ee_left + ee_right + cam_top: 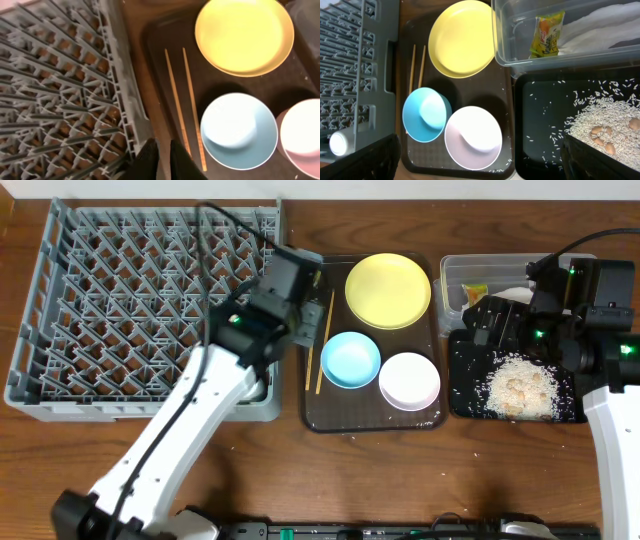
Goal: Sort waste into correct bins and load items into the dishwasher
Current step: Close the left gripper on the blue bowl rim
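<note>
Waste looks sorted at the counter's right edge — wrapper (547,35) and napkin (600,27) in clear tub (502,47), rice (522,385) in black tray (462,375) — cup (339,143) racked, plate (388,290), bowls, chopsticks (185,100) pending; my left tool (164,159) nearly together, empty; right tool: wide open, empty.

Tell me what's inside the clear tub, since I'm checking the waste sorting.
The clear tub holds the green-and-yellow wrapper, standing against white napkin beside it. Anything under the napkin is covered, and the tub's right end is out of frame.
</note>
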You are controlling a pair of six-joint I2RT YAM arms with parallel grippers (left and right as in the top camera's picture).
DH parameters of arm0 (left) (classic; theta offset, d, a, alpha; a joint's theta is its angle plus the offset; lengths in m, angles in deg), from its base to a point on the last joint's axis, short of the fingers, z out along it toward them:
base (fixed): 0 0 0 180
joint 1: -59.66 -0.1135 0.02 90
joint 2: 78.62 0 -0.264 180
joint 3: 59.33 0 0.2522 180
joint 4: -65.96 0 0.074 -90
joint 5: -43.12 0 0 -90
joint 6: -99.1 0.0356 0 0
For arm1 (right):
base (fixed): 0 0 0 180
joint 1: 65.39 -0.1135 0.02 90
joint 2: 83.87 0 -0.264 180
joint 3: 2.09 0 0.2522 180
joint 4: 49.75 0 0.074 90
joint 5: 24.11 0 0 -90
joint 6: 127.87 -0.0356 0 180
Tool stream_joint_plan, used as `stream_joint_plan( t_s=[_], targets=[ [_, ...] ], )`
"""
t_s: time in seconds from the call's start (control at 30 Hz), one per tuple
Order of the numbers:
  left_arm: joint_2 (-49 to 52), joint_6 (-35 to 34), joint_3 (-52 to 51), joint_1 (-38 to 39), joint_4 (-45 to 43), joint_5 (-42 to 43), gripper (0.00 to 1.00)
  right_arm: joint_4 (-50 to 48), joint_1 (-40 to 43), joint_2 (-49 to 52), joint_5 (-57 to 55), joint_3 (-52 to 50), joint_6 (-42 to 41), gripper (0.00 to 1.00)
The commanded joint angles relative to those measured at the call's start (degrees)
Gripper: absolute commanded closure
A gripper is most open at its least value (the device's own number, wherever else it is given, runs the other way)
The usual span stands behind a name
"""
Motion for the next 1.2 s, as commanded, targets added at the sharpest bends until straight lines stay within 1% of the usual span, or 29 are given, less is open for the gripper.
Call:
stream_joint_plan(
  t_s=[0.0,0.03,0.07,0.13,0.2,0.43,0.6,0.73,0.83,1.03,1.13,1.17],
  targets=[
    [1.4,-0.1,0.6,-0.2,0.2,2.8,0.74,0.1,0.3,-0.3,-0.2,1.1,-0.4,0.01],
    [1.8,-0.2,0.3,-0.2,0.2,5.2,0.66,0.1,0.3,-0.3,-0.2,1.1,-0.4,0.01],
    [2.3,-0.2,0.2,-0.2,0.2,7.2,0.59,0.1,0.3,-0.3,-0.2,1.1,-0.4,0.01],
    [3.8,-1.2,0.1,-0.2,0.2,9.3,0.52,0.1,0.3,-0.3,-0.2,1.1,-0.4,0.01],
    [5.9,-3.5,0.1,-0.2,0.2,9.5,0.48,0.1,0.3,-0.3,-0.2,1.1,-0.4,0.01],
    [14.4,-8.0,0.1,-0.2,-0.4,9.6,0.46,0.0,0.3,-0.3,-0.2,1.1,-0.4,0.01],
    [19.8,-8.4,0.1,-0.2,-1.6,12.7,0.46,0.1,0.3,-0.3,-0.2,1.1,-0.4,0.01],
    [23.1,-9.8,0.1,-0.2,-2.2,13.1,0.46,0.1,0.3,-0.3,-0.2,1.1,-0.4,0.01],
    [25.2,-10.6,0.1,-0.2,-2.2,13.4,0.46,0.1,0.3,-0.3,-0.2,1.1,-0.4,0.01],
    [28.6,-10.6,0.1,-0.2,-3.1,16.9,0.46,0.1,0.3,-0.3,-0.2,1.1,-0.4,0.01],
    [29.7,-10.8,0.1,-0.2,-3.3,17.2,0.48,0.1,0.3,-0.3,-0.2,1.1,-0.4,0.01],
    [29.8,-10.8,0.1,-0.2,-3.3,17.2,0.52,0.0,0.3,-0.3,-0.2,1.1,-0.4,0.01]
  ],
)
